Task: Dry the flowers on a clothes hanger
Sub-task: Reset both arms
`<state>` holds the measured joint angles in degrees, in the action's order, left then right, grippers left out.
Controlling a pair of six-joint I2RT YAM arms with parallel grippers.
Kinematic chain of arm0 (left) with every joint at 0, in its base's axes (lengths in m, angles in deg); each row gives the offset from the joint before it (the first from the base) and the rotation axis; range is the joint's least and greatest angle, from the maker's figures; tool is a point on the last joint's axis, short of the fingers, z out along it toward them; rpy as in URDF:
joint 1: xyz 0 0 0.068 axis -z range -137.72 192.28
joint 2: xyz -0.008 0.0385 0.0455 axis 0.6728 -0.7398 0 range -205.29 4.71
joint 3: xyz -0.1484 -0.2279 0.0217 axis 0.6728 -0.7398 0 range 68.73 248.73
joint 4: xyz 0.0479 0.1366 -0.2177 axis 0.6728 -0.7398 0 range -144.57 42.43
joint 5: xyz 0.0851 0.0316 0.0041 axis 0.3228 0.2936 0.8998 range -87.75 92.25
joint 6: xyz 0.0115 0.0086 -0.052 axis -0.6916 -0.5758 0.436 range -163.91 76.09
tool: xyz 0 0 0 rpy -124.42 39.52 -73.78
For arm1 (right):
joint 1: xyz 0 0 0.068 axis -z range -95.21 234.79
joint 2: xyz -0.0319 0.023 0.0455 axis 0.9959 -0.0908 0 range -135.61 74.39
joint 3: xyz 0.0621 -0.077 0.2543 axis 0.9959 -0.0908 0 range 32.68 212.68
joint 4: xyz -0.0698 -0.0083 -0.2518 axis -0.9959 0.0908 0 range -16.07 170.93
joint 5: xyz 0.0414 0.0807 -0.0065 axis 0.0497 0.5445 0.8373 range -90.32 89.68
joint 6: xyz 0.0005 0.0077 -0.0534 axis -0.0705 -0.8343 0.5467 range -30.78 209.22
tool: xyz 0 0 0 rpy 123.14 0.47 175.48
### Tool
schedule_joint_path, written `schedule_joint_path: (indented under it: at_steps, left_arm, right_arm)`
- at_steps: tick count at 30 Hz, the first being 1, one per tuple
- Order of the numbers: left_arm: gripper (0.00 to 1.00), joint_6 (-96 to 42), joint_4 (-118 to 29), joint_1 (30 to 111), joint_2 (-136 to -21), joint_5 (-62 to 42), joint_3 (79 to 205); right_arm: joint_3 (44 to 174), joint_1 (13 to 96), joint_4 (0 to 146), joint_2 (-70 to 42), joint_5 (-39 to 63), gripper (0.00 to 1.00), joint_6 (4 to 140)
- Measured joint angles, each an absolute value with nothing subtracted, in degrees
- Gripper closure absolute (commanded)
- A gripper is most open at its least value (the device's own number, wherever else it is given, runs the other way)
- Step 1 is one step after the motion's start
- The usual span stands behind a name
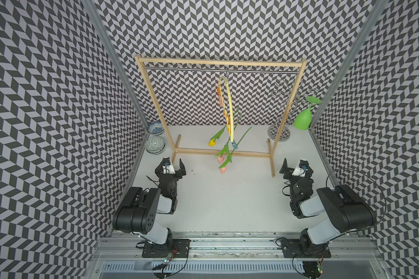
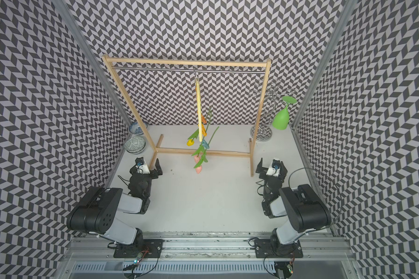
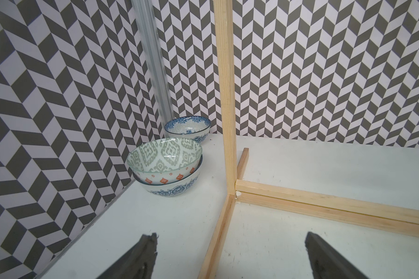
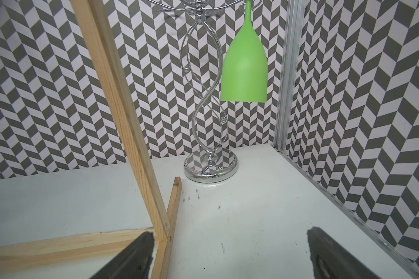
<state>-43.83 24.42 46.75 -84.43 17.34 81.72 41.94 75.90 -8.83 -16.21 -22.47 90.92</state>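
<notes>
Flowers between, clear of end effectors

High top, low wrist views share the rack.

Rack, bowls, wire stand, green glass

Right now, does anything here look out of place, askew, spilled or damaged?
Only the hanger: it hangs turned across the rail, not along it, nearly edge-on in a top view. The flowers hang from it blooms down, stems crossing. Nothing looks spilled or broken. Left gripper and right gripper are open, empty.
</notes>
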Motion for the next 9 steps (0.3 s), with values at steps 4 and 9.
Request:
schedule_joint_path:
  at_steps: [4,9]
  left_arm:
    - [0.00,-43.8,24.4,46.8,-84.4,17.3,81.7]
    - [0.00,-43.8,24.4,46.8,-84.4,17.3,81.7]
  right_arm:
    - [42.4,76.0,-8.2,-16.3,-22.3,0.01,91.1]
    - [42.7,76.2,-7.6,-16.3,-21.7,0.01,91.1]
